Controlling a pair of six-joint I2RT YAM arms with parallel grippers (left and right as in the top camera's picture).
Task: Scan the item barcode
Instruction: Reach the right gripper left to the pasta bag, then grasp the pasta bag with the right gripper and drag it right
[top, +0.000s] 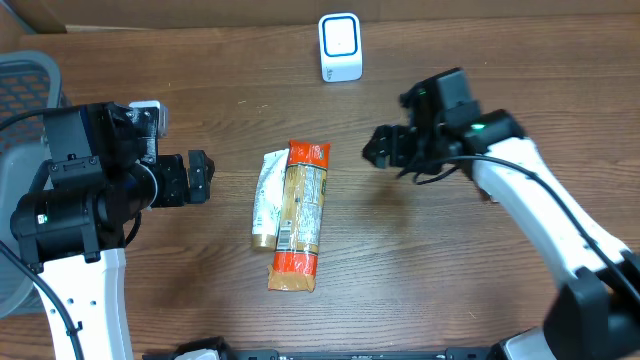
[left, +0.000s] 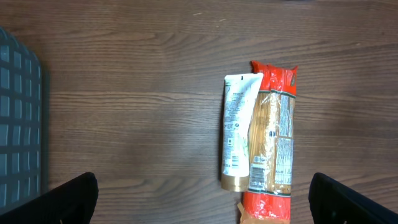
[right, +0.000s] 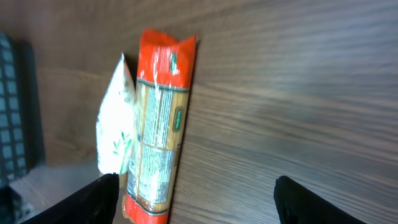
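Grippers: left gripper (top: 200, 177) and right gripper (top: 378, 148) both wide open, empty.
Risk: tube (top: 266, 198) touches spaghetti packet (top: 298, 222) (mid-table), so a grasp may drag both.

This looks like a robotics lab or office staged as a mock shop checkout. A wood-grain counter (top: 400, 285) carries a small white barcode scanner (top: 341, 47) at its far edge and two grocery goods, a pasta packet (top: 300, 215) and a tube (top: 268, 200). A grey plastic basket stands beside it.
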